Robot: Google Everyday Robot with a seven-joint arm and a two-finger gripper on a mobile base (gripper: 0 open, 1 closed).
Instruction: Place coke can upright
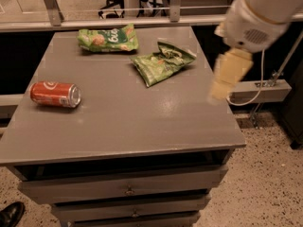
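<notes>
- The scene is an office-like room with a speckled floor (267,183). A pale ledge (142,21) runs behind a grey table (142,126), and the table has drawers (128,189) under its top.
- The table top is flat, dull grey and slightly glossy. Two green snack bags lie on its far half: one bag (108,38) sits flat near the back edge, and a crumpled bag (162,61) lies just right of it, closer to the centre.
- The coke can (55,94) lies on its side near the left edge of the table, well apart from both bags. Its silver top faces right, toward the middle of the table.
- The pincer (227,77) hangs in the air at the right side, above the right edge of the table. It is far from the can and holds nothing. It is spread wide open.
- The step in hand looks like the approach. The can has not been grasped, so the task is at its very beginning.
- The next move probably calls for a short reach to the left, to the crumpled bag. The pincer would then close across the can's round body so the can can be tipped onto its base.
- A lying can may roll if it is nudged off-centre, and the left edge is close.
- A dark shoe (10,213) shows at the lower left corner of the floor.
</notes>
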